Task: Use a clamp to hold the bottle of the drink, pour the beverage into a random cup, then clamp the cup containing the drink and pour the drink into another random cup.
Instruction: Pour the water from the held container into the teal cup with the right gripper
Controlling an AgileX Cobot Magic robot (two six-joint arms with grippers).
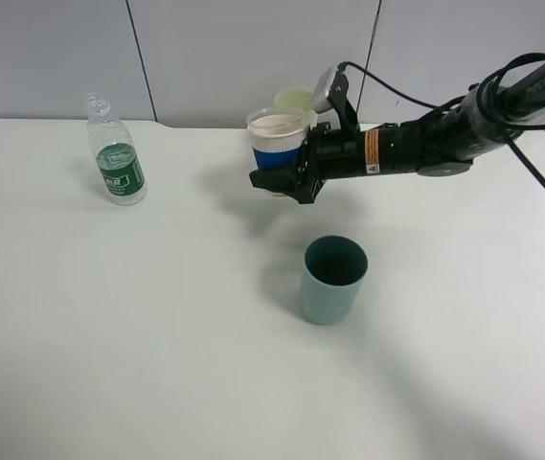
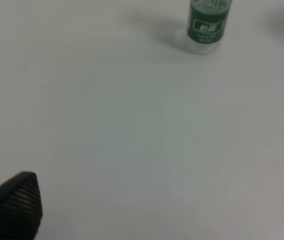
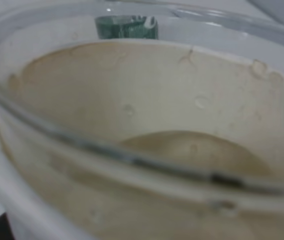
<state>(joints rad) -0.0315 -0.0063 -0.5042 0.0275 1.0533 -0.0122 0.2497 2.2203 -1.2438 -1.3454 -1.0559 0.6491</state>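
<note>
Right, in the exterior high view the right pincer (image 1: 280, 180) is pinching the white-and-blue cup (image 1: 276, 144) around its lower part. The cup is roughly upright and held off the worktop (image 1: 157, 316), with its shadow on the surface beneath. Just behind it is a yellow-green cup (image 1: 296, 98), mostly hidden, with only the rim showing. The teal cup (image 1: 332, 280) stands upright on the worktop in front of the held cup and apart from it. Its inside is dark, so I cannot tell what it holds. The bottle (image 1: 116, 158) stands upright with its green label well off to the left.

The right wrist view is filled by the held cup's cream inner wall (image 3: 132, 125), spotted with droplets, and a clear rim band crosses it. A darker curved patch lies low inside; I cannot tell whether it is drink or the cup's bottom. A strip of the bottle's label (image 3: 127, 27) shows over the far rim. The grip itself is readable only from the exterior view.

The left pincer (image 2: 156, 205) shows only in the left wrist view. It is spread wide, one ribbed fingertip (image 2: 14, 207) at one corner and the other at the opposite edge, with bare worktop between them. The bottle's lower part (image 2: 209, 25) is ahead of it, well apart.
</note>
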